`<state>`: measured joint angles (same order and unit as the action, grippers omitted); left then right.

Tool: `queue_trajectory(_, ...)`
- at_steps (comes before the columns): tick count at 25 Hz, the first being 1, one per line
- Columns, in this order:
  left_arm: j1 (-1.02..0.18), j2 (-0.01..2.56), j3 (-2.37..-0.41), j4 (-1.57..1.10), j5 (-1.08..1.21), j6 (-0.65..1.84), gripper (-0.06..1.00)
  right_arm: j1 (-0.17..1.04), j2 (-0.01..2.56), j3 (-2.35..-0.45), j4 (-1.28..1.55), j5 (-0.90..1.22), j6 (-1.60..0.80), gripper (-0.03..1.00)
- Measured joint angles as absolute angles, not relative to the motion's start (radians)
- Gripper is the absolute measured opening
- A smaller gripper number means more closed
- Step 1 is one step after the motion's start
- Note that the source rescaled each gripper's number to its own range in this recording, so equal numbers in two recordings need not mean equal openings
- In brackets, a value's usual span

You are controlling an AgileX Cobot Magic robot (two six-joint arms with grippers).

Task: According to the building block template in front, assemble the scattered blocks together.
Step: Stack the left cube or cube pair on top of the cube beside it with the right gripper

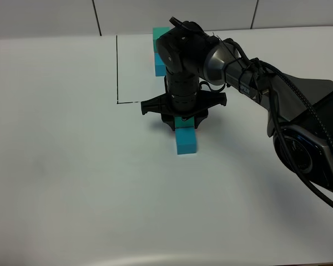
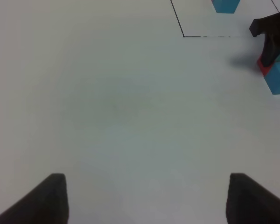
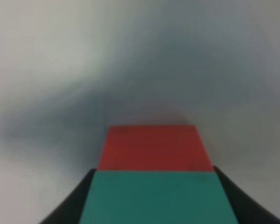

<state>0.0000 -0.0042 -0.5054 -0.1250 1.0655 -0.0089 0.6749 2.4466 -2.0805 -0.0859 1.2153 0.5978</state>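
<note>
Nearest the high camera, the plain white tabletop [image 1: 72,183] lies bare in front. On it a small matte blue cube [image 1: 186,140] rests, and touching its far side is a matte teal-green cube [image 1: 185,122] of the same size, pinched between the black fingers of the right gripper [image 1: 184,123], which points straight down and is clenched on that block. The right wrist view shows the teal-green cube [image 3: 158,196] between the dark fingers with a matte red cube [image 3: 155,147] directly beneath it. The left gripper [image 2: 147,198] hangs over bare table with its two dark fingertips [image 2: 53,198] well apart, grasping nothing. Farthest back, partly hidden by the right arm, stands the building block template [image 1: 160,50], teal-green on top of blue, beside thin black drawn lines [image 1: 117,69].
</note>
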Motion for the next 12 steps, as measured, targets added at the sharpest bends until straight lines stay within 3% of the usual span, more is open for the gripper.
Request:
queue_trajectory(6,0.000,-0.004,-0.505,-0.125,1.066,-0.009,0.51,0.675,2.447,-2.081,-0.086,1.215,0.577,0.02)
queue_trajectory(12,0.000,-0.004,-0.505,-0.125,1.066,-0.009,0.51,0.675,2.447,-2.081,-0.086,1.215,0.558,0.38)
